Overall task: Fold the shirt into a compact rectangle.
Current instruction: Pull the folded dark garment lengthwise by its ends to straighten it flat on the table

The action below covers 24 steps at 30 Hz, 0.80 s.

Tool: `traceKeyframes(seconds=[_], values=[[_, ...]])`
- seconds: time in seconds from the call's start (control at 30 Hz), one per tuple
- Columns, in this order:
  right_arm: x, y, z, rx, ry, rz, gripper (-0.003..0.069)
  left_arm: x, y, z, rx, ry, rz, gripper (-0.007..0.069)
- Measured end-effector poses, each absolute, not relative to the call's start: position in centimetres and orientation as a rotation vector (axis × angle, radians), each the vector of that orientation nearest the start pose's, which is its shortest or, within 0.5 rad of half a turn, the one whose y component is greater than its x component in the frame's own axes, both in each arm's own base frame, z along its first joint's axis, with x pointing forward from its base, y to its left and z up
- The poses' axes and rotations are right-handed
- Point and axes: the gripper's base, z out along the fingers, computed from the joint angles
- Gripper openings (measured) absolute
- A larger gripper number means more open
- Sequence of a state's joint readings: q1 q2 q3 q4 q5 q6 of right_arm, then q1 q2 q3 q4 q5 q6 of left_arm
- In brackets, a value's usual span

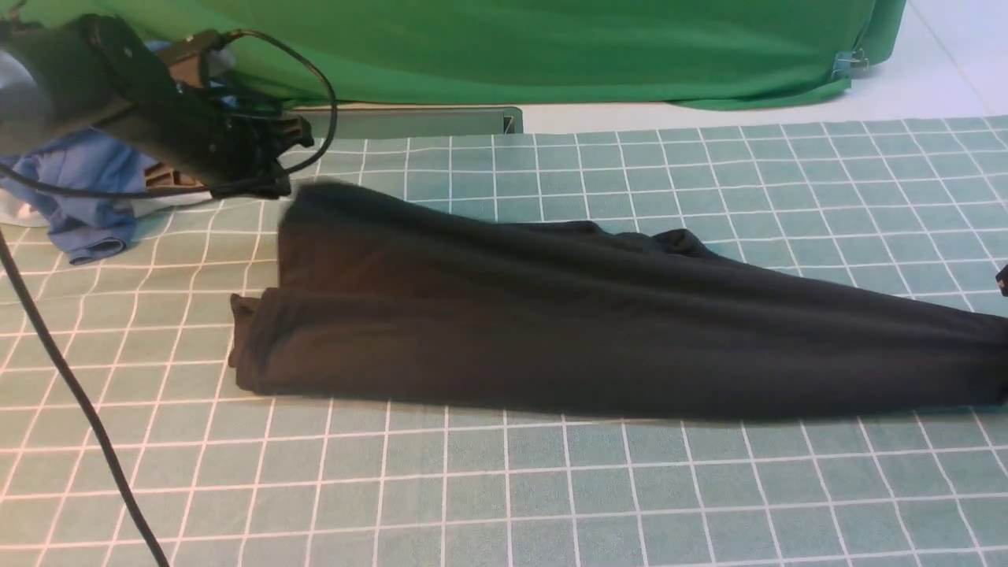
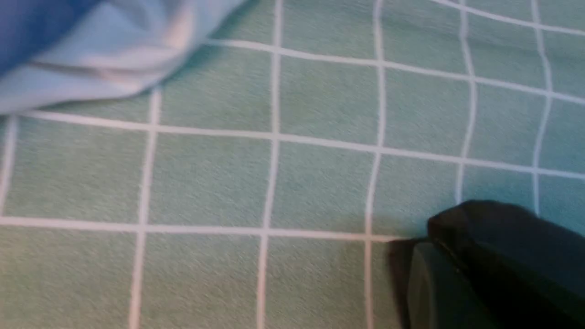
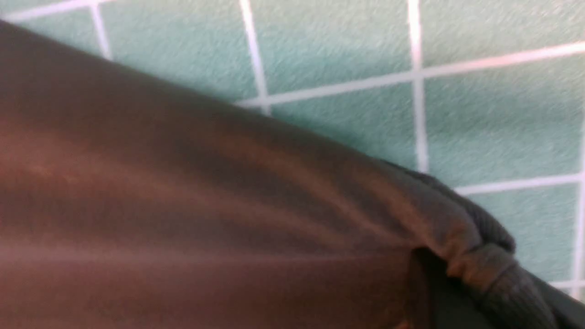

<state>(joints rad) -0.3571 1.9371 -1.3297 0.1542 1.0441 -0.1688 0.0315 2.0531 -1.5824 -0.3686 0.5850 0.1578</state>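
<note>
The black shirt point(image 1: 551, 331) lies folded into a long band across the checked mat, wide at the left and narrowing to the right edge of the front view, where it rises slightly and looks taut. No print shows. My left gripper point(image 1: 279, 161) hovers above the shirt's far left corner, open and empty. One black finger point(image 2: 493, 265) shows over bare mat in the left wrist view. In the right wrist view the shirt point(image 3: 183, 205) fills the lower left of the frame, its creases running into a bunched ribbed edge point(image 3: 498, 265). The right fingers are hidden under that cloth, which they seem to pinch.
A blue garment point(image 1: 87, 189) point(image 2: 91, 55) and a bit of white cloth point(image 1: 24, 211) lie at the far left behind the left arm. The big green cloth point(image 1: 551, 47) hangs along the back, above a grey rail point(image 1: 417, 122). A black cable point(image 1: 79, 394) crosses the mat's near left.
</note>
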Motion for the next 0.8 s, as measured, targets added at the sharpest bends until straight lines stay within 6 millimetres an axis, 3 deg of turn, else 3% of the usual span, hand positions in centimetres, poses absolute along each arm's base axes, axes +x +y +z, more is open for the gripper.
traceKeyframes(seconds=[0.07,0.23,0.33,0.4,0.57,0.7,0.8], values=[[34.8,-11.8,17.7,0.408,3.065,0.189,0.0103,46.0,-0.2,20.9,-0.154,2.500,-0.294,0.0074],[34.8,-11.8,17.7,0.408,3.064,0.188,0.0103,46.0,-0.5,21.8,-0.186,2.553,-0.342,0.0240],[34.8,-11.8,17.7,0.408,3.064,0.188,0.0103,45.5,-0.9,22.9,-0.151,2.649,-0.390,0.0314],[34.8,-11.8,17.7,0.408,3.063,0.188,0.0103,44.2,-1.4,23.6,-0.124,2.808,-0.472,0.0367],[34.8,-11.8,17.7,0.408,3.062,0.187,0.0103,42.4,-1.5,23.1,-0.162,2.965,-0.493,0.0372],[34.8,-11.8,17.7,0.409,3.061,0.190,0.0103,40.9,-1.3,20.5,-0.202,3.082,-0.454,0.0330],[34.8,-11.8,17.7,0.411,3.060,0.192,0.0103,39.9,-1.7,18.8,-0.193,3.145,-0.520,0.0290]])
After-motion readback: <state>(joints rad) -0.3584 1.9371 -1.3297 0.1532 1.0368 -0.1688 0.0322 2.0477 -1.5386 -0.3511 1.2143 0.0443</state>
